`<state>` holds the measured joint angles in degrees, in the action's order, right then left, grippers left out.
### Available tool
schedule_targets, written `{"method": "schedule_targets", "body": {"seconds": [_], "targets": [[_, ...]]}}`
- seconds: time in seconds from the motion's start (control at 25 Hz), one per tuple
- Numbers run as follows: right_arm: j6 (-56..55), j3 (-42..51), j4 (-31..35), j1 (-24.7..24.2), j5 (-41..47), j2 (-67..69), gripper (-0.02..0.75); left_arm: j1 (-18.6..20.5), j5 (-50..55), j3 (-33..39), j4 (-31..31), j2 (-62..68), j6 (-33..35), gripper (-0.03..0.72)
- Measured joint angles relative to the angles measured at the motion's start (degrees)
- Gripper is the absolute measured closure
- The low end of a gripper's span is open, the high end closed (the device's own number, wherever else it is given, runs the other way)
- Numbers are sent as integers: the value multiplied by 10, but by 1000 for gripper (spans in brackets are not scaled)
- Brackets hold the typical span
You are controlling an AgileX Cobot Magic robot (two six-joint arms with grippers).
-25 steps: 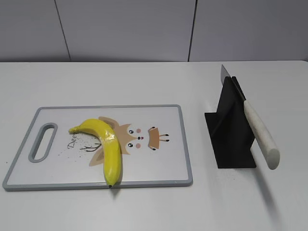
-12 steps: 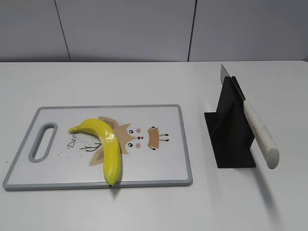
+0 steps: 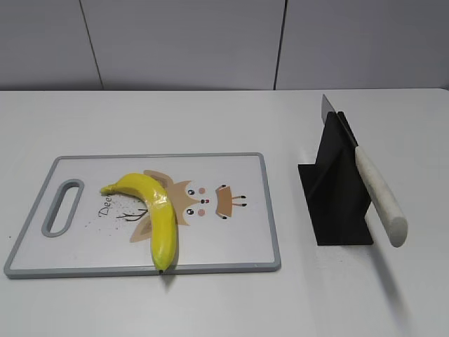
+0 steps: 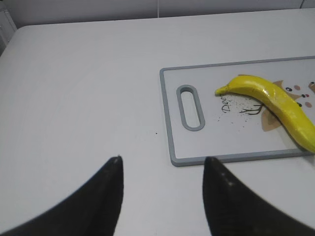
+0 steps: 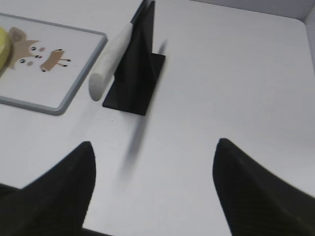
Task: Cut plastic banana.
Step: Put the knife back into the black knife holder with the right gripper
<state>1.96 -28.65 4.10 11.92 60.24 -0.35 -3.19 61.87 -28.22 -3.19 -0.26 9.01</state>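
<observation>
Nothing has moved since the earlier pictures: the banana, the board, the knife and the stand all sit just where they were. The left gripper [image 4: 161, 160] hangs over the bare white table [image 4: 78, 88] with its two dark fingers [image 4: 106, 196] spread apart and nothing between them. The banana [image 4: 275, 101] lies ahead of it and off to the right, well apart from the fingers, on the cutting board [image 4: 170, 113]. The board's near left corner is the part closest to this gripper, and its long handle hole [image 4: 190, 107] comes next. The right gripper [image 5: 154, 147] is also spread wide and holds nothing, with its fingers [image 5: 66, 191] high over the table. Ahead of it and a bit left stands the black stand [image 5: 140, 64], and the knife [image 5: 109, 59] leans in it with its pale handle sticking out toward the camera. The banana is far off to the left of this gripper, only a yellow sliver at the picture's edge. From the outside camera the banana [image 3: 154, 210] lies in a curve on the left half of the board [image 3: 231, 253], its dark tip touching the front gray rim and its stem pointing toward the handle hole [image 3: 62, 207]. A cartoon deer [image 3: 203, 200] is printed beside it. The knife [image 3: 375, 189] rests slanted in the stand [image 3: 337, 189], to the right of the board and not touching it.
</observation>
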Motion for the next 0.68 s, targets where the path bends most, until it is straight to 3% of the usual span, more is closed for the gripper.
{"method": "schedule_targets", "body": {"seconds": [0.2,0.68], "targets": [[0,0,0,-70,0,0,150,0,0,0,0,0,0,188],[0,0,2,-76,0,0,150,0,0,0,0,0,0,196]]}}
